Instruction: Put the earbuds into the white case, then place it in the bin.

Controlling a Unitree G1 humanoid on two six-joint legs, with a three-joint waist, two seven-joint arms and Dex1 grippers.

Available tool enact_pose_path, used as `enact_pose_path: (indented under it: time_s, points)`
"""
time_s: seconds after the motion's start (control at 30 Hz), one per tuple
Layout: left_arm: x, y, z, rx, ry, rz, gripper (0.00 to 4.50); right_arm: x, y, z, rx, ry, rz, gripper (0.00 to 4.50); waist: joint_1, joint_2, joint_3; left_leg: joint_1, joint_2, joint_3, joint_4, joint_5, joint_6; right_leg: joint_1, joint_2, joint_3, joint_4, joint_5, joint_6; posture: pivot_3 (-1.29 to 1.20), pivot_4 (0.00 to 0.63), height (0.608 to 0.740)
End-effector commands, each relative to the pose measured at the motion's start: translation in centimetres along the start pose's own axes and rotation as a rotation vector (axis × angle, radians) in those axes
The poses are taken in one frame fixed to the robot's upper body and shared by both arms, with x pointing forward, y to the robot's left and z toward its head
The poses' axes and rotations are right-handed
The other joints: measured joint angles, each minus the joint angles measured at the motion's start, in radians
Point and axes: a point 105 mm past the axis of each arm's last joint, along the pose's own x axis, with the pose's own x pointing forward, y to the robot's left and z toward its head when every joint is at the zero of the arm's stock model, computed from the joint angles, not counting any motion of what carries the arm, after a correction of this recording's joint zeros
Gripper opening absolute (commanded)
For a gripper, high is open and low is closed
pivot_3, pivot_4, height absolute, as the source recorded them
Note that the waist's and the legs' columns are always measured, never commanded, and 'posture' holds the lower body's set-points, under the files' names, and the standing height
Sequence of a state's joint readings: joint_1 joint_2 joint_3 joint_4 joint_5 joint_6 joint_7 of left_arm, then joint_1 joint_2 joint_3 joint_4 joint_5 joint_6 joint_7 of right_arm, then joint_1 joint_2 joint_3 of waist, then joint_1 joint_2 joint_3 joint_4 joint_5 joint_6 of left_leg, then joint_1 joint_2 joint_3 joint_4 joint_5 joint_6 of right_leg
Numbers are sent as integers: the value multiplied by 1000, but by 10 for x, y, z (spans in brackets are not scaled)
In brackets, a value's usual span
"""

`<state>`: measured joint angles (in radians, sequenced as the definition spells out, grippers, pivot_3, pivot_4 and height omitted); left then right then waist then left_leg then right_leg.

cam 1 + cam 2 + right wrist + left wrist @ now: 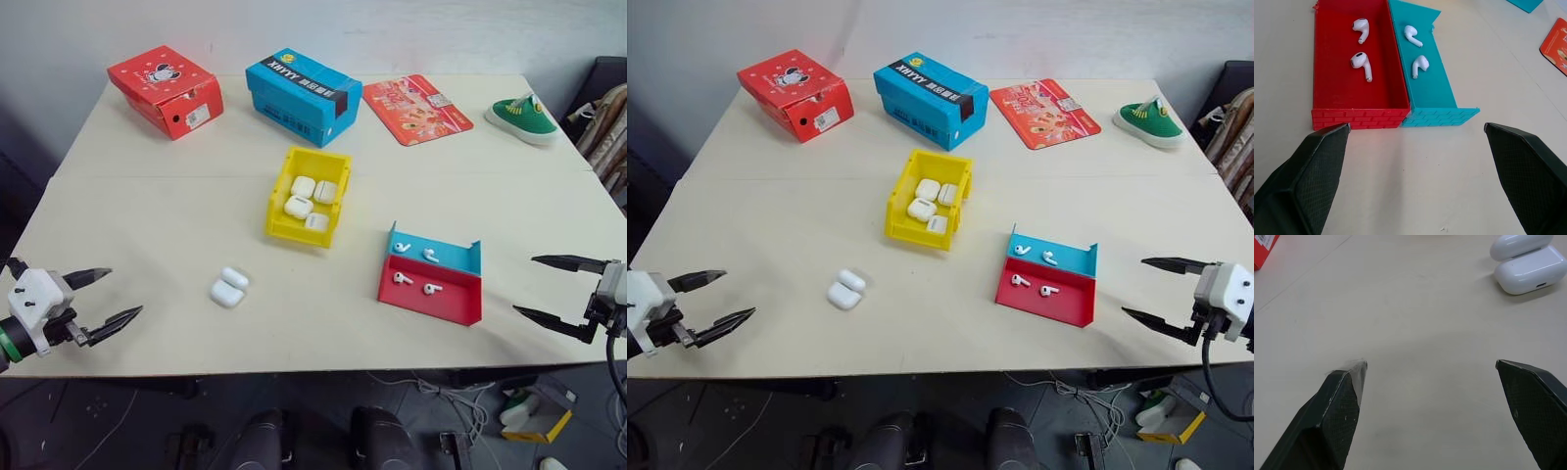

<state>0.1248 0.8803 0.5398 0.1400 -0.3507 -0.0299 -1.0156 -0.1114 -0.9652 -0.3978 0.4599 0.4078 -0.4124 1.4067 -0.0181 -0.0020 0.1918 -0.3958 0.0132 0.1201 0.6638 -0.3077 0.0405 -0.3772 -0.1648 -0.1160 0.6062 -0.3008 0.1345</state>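
Several white earbuds lie in a tray (pixel 427 303) at the right of the table: two in its red half (pixel 1361 59) and two in its blue half (pixel 1417 51). A white case (pixel 227 287) sits on the bare table left of centre with its lid flipped back, and shows close up as the case (pixel 1528 265). The yellow bin (pixel 278 199) at mid-table holds several shut white cases (pixel 305 200). My left gripper (pixel 124 292) hovers open at the front left, short of the case. My right gripper (pixel 525 285) is open at the front right, facing the tray's end.
A red shoebox (pixel 167 90) and a blue shoebox (pixel 301 95) stand at the back. A red printed mat (pixel 416 108) and a green shoe (pixel 523 117) lie at the back right. The table's front edge runs just below both grippers.
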Motion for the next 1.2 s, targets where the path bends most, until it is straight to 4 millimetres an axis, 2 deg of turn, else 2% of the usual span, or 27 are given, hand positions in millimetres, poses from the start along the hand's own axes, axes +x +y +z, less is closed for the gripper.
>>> enact_pose_path:
  time_s: [0.03, 0.23, 0.37, 0.43, 0.53, 0.6, 0.67, 0.8, 0.9, 1.07, 1.13, 1.2]
  points:
    - [-1, 2, 10, 19, -29, 19, 4458, 3, -4, 8, -21, -45, -16, 4500, -2, 0, 0, 0, 0, 0, 0, 0, 0, 0, 0, 0, 0, 0, 0, 0, 150, 740]
    - [0, -2, 14, -14, -47, 7, 4458, 13, -5, 13, -9, -88, -19, 4500, -10, 0, 0, 0, 0, 0, 0, 0, 0, 0, 0, 0, 1, 0, 0, 0, 150, 740]
    - [-2, -3, 16, -33, -49, 14, 4458, 24, -6, 24, 17, -160, -29, 4500, -10, 0, 0, 0, 0, 0, 0, 0, 0, 0, 0, 0, 1, 0, 0, 0, 150, 740]
    - [-9, 4, 7, -58, 20, 47, 4458, 33, -2, 38, 18, -269, -14, 4500, -10, 0, 0, 1, 0, 0, 0, 0, 0, 0, 0, 0, 1, 0, 0, 0, 150, 740]
    - [-24, 28, -10, -150, 137, 177, 4458, 46, 9, 57, 12, -405, 24, 4500, -10, 0, 0, 1, 1, 0, 0, 0, -1, 0, 1, 0, 1, 0, -1, 0, 150, 740]
    - [-34, 39, -12, -191, 173, 227, 4458, 53, 18, 68, -1, -482, 49, 4500, -10, 0, 0, 1, 2, 0, 0, 0, 0, 0, 2, 0, 4, -1, -1, 0, 150, 740]
    - [-41, 40, -10, -223, 211, 226, 4458, 58, 24, 78, -5, -555, 58, 4500, -10, 0, 0, 1, 1, 0, 0, 0, 0, 0, 1, 0, 5, -1, -1, 0, 150, 740]
    - [-52, 28, -9, -312, 317, 183, 4458, 61, 34, 87, -25, -631, 99, 4500, -9, 0, 0, 1, 0, 0, 0, -2, 0, 0, 1, 0, 5, -1, -1, 0, 150, 740]
    - [-46, 12, 9, -428, 355, 116, 4458, 62, 36, 82, 7, -629, 127, 4500, -5, -1, 0, 1, 1, 0, -1, -3, 0, 0, 1, -1, 5, -1, -1, 0, 150, 740]
    - [-15, -21, 48, -486, 408, -12, 4458, 58, 35, 67, 16, -594, 139, 4500, -1, -1, 0, 2, 0, -1, 0, -2, -1, 2, 1, 1, 5, -1, -1, 0, 150, 740]
    - [-4, -34, 58, -535, 482, -35, 4458, 58, 36, 63, 20, -587, 146, 4500, -2, -1, 1, 2, 1, -1, 0, -2, -2, 2, 1, 3, 6, -1, -2, 0, 150, 740]
    - [14, -44, 72, -532, 458, -80, 4458, 58, 37, 60, 28, -583, 148, 4500, -3, 0, 1, 4, 1, 0, -1, -1, -3, 2, 7, 3, 7, -1, -2, 0, 150, 740]
